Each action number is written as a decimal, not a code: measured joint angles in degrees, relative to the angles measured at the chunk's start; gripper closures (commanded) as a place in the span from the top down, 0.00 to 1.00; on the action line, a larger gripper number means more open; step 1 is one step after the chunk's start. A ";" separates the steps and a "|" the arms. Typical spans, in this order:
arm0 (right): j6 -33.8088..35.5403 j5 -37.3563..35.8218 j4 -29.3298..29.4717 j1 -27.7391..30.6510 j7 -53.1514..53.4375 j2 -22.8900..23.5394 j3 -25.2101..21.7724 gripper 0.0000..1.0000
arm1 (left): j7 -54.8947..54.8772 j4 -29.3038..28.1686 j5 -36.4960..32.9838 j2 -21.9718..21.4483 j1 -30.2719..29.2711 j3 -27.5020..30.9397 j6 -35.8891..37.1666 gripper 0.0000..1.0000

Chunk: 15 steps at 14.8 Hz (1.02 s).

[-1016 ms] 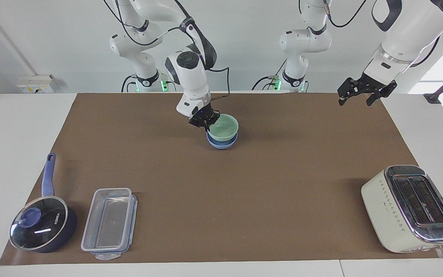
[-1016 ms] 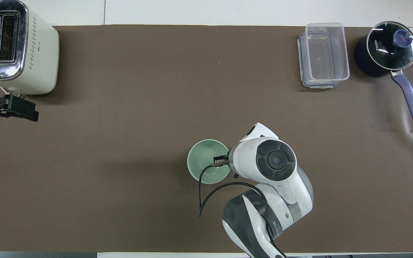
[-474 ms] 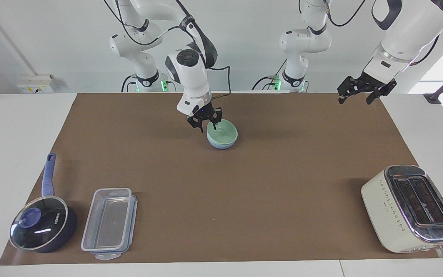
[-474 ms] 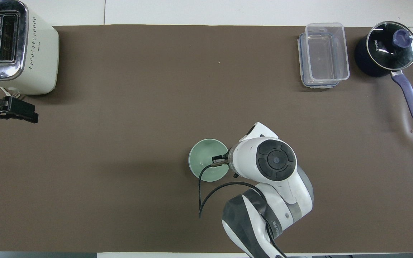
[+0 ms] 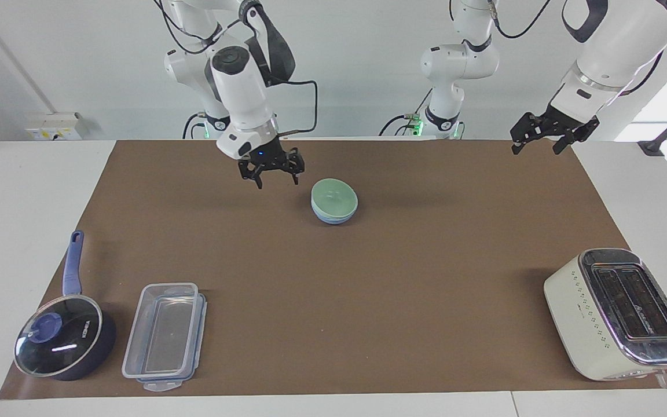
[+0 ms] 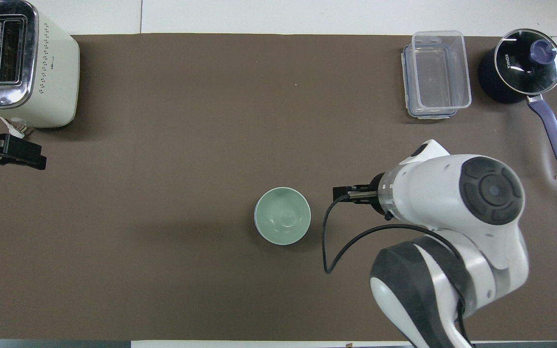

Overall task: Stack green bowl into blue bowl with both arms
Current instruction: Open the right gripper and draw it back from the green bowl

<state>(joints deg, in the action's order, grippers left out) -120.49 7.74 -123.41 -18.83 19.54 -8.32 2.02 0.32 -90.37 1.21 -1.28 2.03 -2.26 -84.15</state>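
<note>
The pale green bowl (image 5: 334, 196) (image 6: 282, 215) sits nested inside the light blue bowl (image 5: 333, 218) on the brown mat, nothing touching either. In the overhead view only a thin blue edge shows around the green one. My right gripper (image 5: 271, 171) hangs open and empty above the mat, off to the side of the bowls toward the right arm's end. In the overhead view its arm covers most of it (image 6: 348, 195). My left gripper (image 5: 548, 138) (image 6: 5, 152) waits open and empty, raised over the mat's edge at the left arm's end.
A cream toaster (image 5: 617, 313) (image 6: 20, 60) stands at the left arm's end, farther from the robots. A clear lidded container (image 5: 162, 336) (image 6: 435, 72) and a dark blue saucepan with a glass lid (image 5: 61, 336) (image 6: 525, 65) sit at the right arm's end.
My right gripper opened and let go of the green bowl, which settled into the blue bowl. The gripper then rose and swung toward the right arm's end. The left gripper barely moved.
</note>
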 measured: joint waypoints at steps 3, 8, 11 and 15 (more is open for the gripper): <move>2.48 -2.58 -0.06 5.35 -0.99 -1.98 -0.23 1.00 | 0.00 -0.02 0.00 0.00 -0.03 0.00 0.00 1.00; 6.74 -5.33 3.86 12.33 -1.55 -1.50 -0.32 1.00 | 0.00 -0.03 0.00 0.00 -0.05 0.00 0.00 1.00; 14.07 -5.50 12.63 15.33 -2.40 1.10 -0.33 1.00 | 0.01 -0.04 0.00 0.00 -0.05 0.00 0.00 1.00; 16.65 -5.57 18.85 18.72 -4.29 3.87 -0.33 1.00 | 0.01 -0.04 0.00 0.00 -0.05 0.00 0.00 1.00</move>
<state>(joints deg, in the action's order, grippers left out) -103.84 2.17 -104.55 -0.11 15.26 -4.45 1.68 0.33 -90.40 1.21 -1.28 1.98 -2.25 -84.15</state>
